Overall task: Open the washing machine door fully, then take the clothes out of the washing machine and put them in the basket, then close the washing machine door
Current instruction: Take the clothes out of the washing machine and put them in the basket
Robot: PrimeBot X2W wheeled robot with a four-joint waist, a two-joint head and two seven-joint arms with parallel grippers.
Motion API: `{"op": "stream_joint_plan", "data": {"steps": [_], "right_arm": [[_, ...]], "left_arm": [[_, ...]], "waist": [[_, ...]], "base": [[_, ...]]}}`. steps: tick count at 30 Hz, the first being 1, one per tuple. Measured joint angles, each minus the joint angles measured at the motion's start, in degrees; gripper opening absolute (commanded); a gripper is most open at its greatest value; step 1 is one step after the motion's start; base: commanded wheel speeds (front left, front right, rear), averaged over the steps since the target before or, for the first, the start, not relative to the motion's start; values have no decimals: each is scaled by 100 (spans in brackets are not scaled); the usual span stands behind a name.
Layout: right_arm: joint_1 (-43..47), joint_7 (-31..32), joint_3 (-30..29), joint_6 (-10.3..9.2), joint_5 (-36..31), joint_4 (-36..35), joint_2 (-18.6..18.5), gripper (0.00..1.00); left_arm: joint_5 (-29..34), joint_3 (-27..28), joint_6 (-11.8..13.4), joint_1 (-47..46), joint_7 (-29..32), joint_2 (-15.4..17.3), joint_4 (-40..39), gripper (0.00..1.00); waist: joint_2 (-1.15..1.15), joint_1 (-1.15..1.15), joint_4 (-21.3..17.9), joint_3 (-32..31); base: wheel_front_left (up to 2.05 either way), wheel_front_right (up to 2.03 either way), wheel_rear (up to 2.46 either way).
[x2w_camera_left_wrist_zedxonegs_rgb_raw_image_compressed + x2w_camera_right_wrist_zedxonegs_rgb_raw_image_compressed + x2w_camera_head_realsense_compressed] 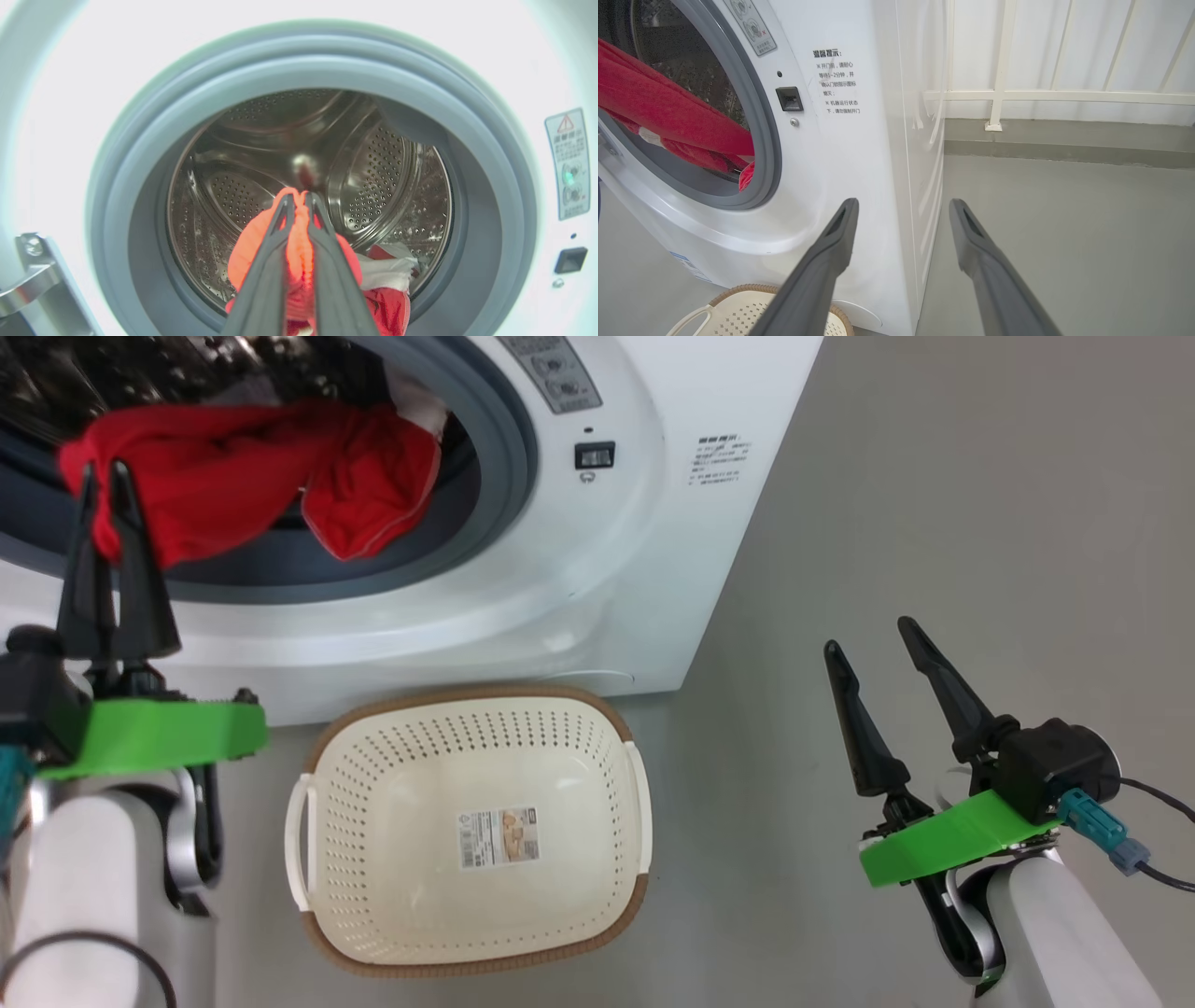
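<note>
The white washing machine [644,551] stands with its mouth uncovered; its door is out of view. Red clothes [243,476] hang out over the grey rubber ring [509,448]. My left gripper [103,476] is shut on a fold of the clothes [299,233] at the left of the mouth, in front of the steel drum [369,182]. More red and white cloth [387,284] lies low in the drum. The cream basket [471,826] sits on the floor below the mouth, with only a paper label inside. My right gripper [873,639] hangs open to the right of the machine [859,140], holding nothing.
Grey floor [934,523] stretches to the right of the machine. A white railing [1045,95] and a wall close off the far side. A metal door hinge [32,280] sits at the left of the mouth.
</note>
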Motion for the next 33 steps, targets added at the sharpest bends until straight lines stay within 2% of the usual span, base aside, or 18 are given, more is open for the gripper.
{"op": "stream_joint_plan", "data": {"steps": [6,11,18,24,30,33], "right_arm": [[149,0,-16,0,0,18,-1,100],[199,0,-12,0,4,22,0,100],[246,0,-9,0,5,41,1,100],[246,0,19,0,5,54,1,100],[237,0,64,0,5,69,2,100],[220,0,78,0,7,88,2,100]], "left_arm": [[19,-60,-44,403,-2,-223,-736,0],[110,-156,-44,736,-18,-275,-1429,0],[94,-287,-35,1256,-18,-381,-1882,0],[-77,-446,-35,1504,-18,-420,-1381,0],[-374,-592,-52,1477,-16,-458,-363,0],[-595,-665,-144,1380,-16,-465,236,0]], "waist": [[0,0,44,-236],[0,0,67,-368],[0,0,105,-440],[0,0,125,-370],[0,0,104,-201],[0,0,79,-103]], "base": [[0,0,0],[0,0,0],[0,0,0],[0,0,0],[0,0,0],[0,0,0]]}}
